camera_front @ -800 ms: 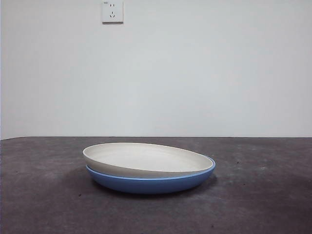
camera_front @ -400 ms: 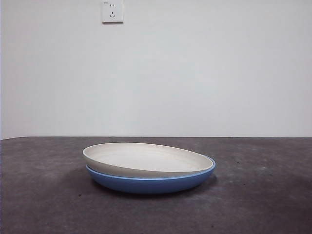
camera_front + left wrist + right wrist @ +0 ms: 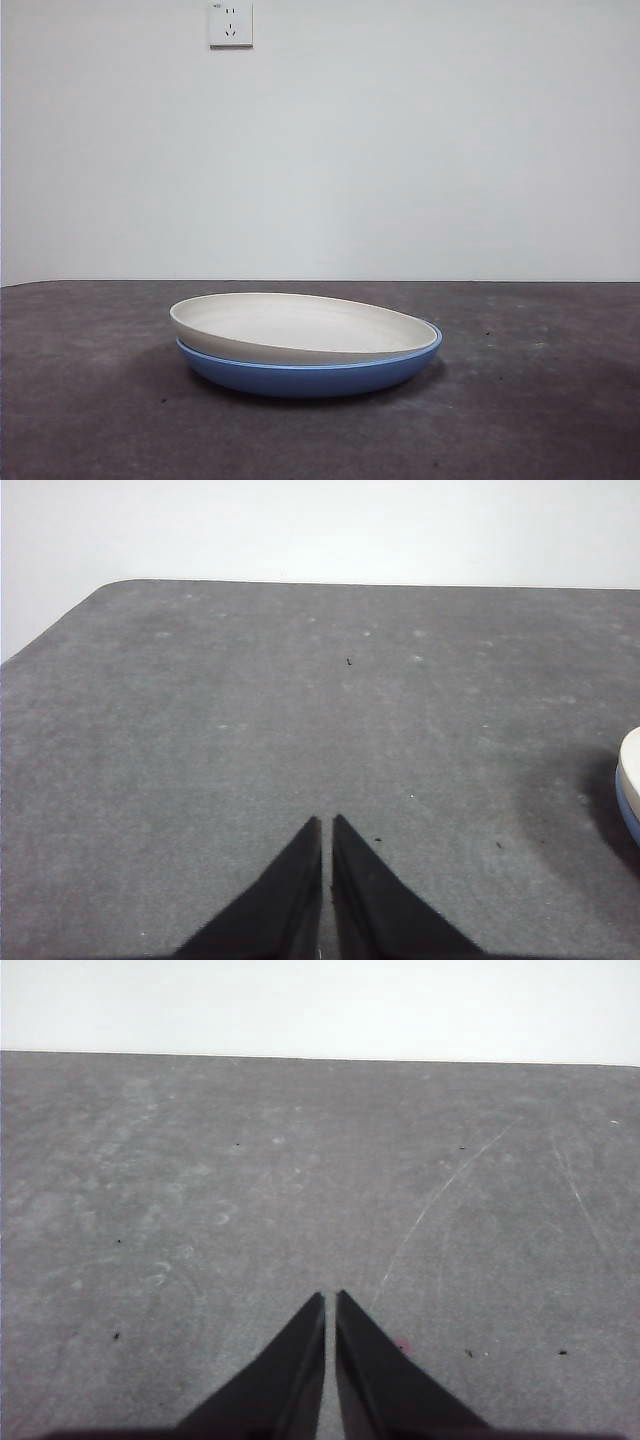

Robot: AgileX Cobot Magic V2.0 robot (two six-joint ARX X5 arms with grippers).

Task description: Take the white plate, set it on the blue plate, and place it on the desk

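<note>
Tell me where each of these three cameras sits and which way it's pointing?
Front view: low, at desk height, looking level at the white plate resting tilted in the blue plate; no arm shows.
Left wrist view: on the left arm, looking down over the desk; left gripper shut, empty.
Right wrist view: on the right arm, over bare desk; right gripper shut, empty.
Shared: the front and left wrist views both catch the stacked plates' edge.

Matt cream white plate (image 3: 300,325), glossy blue plate (image 3: 310,375), mottled matt desk (image 3: 540,420).
</note>
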